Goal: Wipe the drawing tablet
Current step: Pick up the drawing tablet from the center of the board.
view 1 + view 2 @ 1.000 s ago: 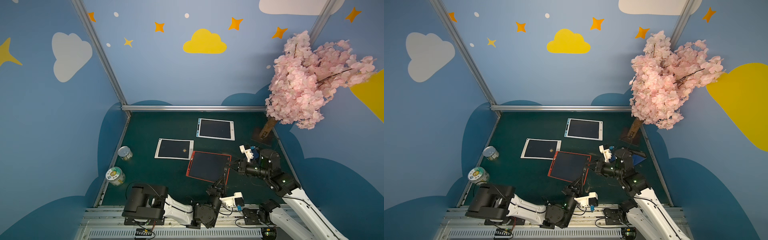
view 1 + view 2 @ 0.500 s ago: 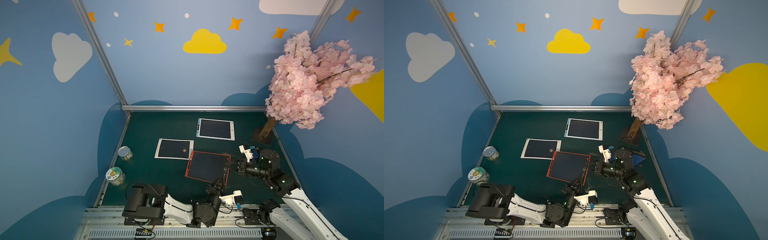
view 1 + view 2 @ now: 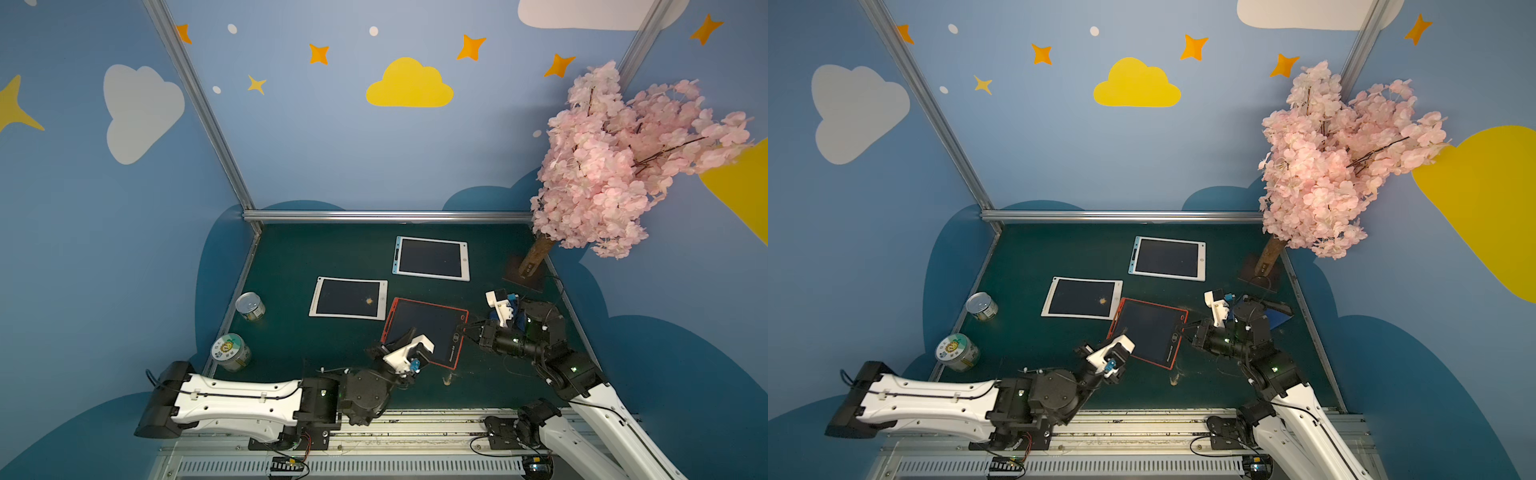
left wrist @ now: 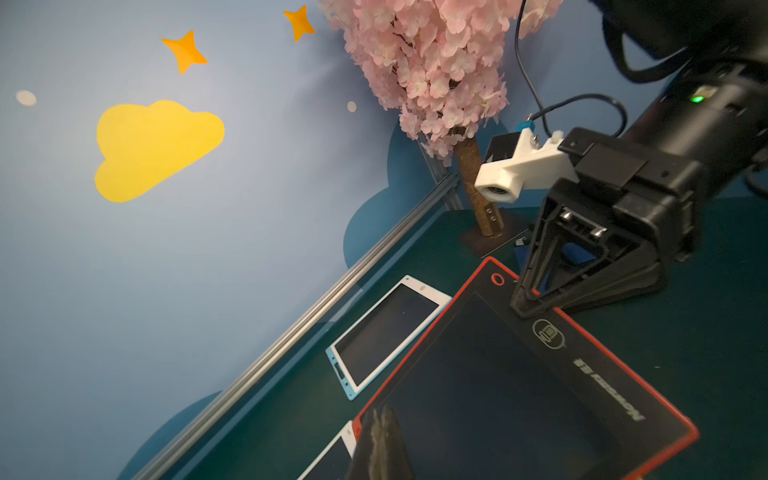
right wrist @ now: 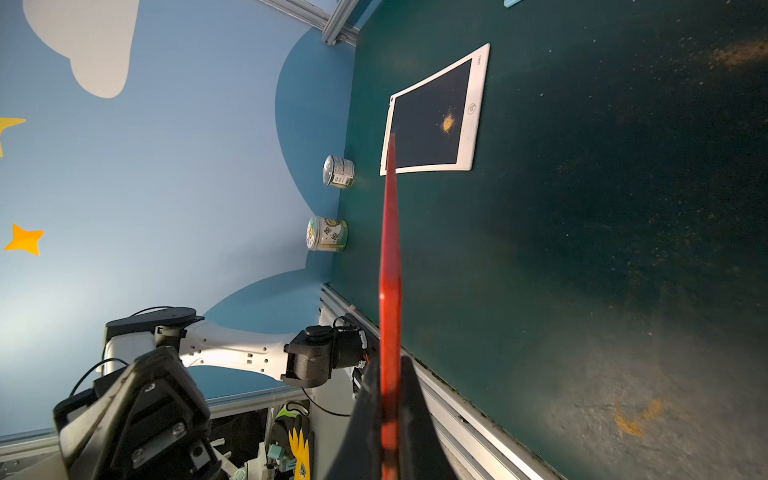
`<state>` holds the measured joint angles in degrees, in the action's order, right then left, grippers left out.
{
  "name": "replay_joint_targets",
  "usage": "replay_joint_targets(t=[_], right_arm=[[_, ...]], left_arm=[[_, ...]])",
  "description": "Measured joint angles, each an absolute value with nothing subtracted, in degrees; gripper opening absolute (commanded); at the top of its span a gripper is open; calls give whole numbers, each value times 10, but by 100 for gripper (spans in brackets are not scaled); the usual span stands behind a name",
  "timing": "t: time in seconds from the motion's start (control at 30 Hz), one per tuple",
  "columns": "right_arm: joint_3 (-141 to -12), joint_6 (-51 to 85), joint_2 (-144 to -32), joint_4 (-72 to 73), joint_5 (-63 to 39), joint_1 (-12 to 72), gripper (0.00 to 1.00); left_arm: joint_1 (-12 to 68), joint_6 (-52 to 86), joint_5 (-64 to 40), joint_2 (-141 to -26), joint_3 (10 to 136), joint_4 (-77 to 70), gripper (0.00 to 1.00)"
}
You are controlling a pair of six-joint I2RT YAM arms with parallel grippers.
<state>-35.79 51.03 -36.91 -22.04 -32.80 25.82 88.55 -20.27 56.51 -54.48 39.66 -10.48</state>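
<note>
The red drawing tablet (image 3: 428,328) sits lower centre in both top views. The right gripper (image 3: 464,328) jaws pinch its right edge (edge-on from the wrist); the left gripper (image 4: 379,440) jaws are pressed together at its corner.

On the red-framed black drawing tablet (image 3: 430,326), the seven o'clock corner was covered by the left arm's white camera mount (image 3: 409,352). The left gripper (image 4: 380,419) was cut off at the wrist view's edge, its closure unreadable. A blue flat item (image 3: 1278,320) was half hidden behind the right arm (image 3: 1262,370).
</note>
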Motion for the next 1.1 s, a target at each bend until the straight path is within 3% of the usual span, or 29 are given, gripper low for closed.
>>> replay_joint_targets(t=[0.1,0.5,1.1], right_arm=[[-358,513,-372,-218,-326,258,0],[-356,594,-413,-156,-344,264,0],[-332,647,-431,-94,-322,319,0]], left_arm=[[889,-176,511,-533,374,-60,49],[901,-184,409,-570,319,-44,61],[900,-215,455,-645,355,-73,61]])
